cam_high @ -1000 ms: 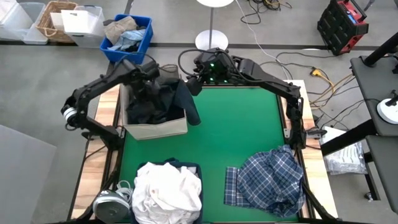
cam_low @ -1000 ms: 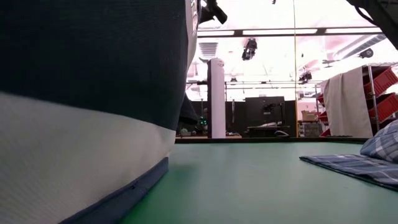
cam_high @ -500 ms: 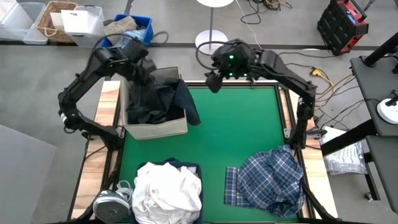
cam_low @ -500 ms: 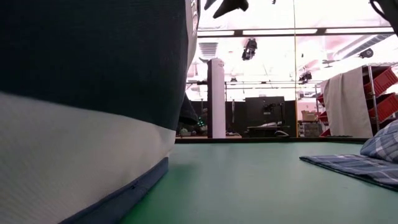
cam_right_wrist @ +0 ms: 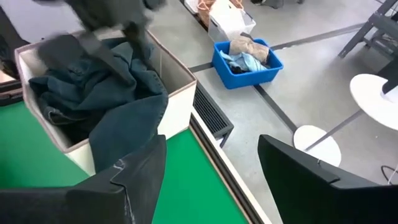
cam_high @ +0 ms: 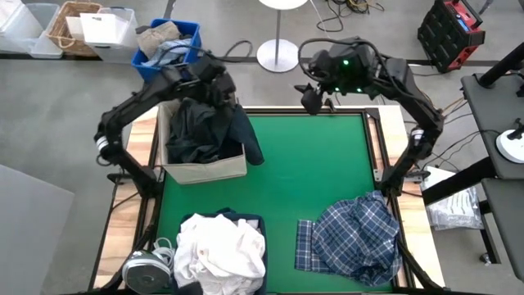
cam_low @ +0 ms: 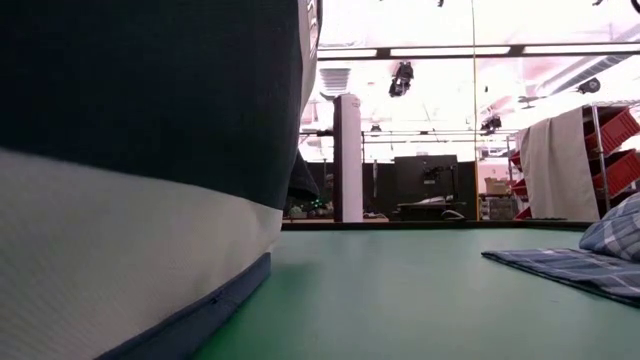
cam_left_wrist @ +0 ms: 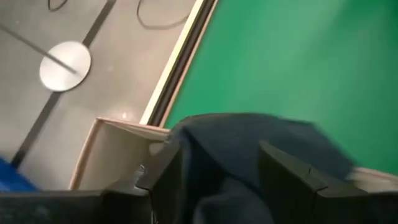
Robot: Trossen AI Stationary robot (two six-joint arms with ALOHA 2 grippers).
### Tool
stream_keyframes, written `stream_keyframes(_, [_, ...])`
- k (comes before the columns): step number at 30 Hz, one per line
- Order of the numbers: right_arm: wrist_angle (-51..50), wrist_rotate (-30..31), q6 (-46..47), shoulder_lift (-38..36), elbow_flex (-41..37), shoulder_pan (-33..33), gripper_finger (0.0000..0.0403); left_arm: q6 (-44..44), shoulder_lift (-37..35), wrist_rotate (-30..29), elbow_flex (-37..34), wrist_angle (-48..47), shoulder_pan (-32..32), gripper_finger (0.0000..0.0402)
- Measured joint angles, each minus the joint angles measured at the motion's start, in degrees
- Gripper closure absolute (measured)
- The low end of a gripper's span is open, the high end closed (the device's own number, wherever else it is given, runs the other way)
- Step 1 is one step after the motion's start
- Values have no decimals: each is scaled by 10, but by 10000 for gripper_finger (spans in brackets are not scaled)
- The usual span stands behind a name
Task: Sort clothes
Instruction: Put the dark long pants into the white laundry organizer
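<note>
Dark clothes fill a beige box at the table's far left. One dark piece hangs over the box's right wall above the green mat. My left gripper hovers open over the box's far right corner, with the dark cloth below its fingers; I cannot tell whether they touch it. My right gripper stands open and high over the table's far edge, with nothing between its fingers. White clothes are heaped at the near left. A plaid shirt lies on the mat at the near right.
A blue bin with tan and pale-blue cloth stands on the floor beyond the table, next to clear tubs and a basket. The navy-rimmed bin under the white clothes fills the low view's left. The green mat's middle is bare.
My right gripper has drawn away from the box toward the table's right and far edge and has risen out of the low view. My left gripper has swung toward the far left, then back right over the box's far right corner. The clothes lie as before.
</note>
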Motion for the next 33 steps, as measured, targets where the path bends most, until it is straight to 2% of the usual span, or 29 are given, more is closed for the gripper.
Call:
stream_keyframes(10, [-23,0,-5,-13,-1,0,157,27,55,-6,15,-34,52,220])
stream_keyframes(14, [-25,0,-6,-13,-3,0,161,30,74,21,12,-35,67,220])
stream_keyframes(21, [-36,0,-5,-8,-3,0,153,45,98,33,11,-57,80,236])
stream_keyframes(27, [-36,0,-2,-5,-6,0,157,68,107,58,11,-81,85,283])
stream_keyframes(33, [-37,0,7,-5,-10,0,169,89,108,59,11,-81,89,388])
